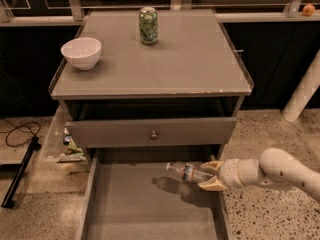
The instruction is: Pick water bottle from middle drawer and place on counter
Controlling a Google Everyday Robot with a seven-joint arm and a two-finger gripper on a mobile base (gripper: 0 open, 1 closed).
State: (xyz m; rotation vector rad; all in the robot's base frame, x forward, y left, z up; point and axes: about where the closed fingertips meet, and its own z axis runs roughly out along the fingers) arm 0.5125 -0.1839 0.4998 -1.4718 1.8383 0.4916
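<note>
The water bottle (187, 172) is a small clear bottle with a red-and-white label. It lies horizontal in the air above the open middle drawer (130, 209), cap end pointing left, and casts a shadow on the drawer floor. My gripper (210, 176) comes in from the right on a cream arm and is shut on the bottle's base end, over the drawer's right side. The counter (165, 66) is the broad grey cabinet top above.
A white bowl (81, 52) stands at the counter's left and a green soda can (148, 26) at its back middle. A grey drawer front with a round knob (153, 134) sits above the open drawer. A cable and a black stand lie on the floor at left.
</note>
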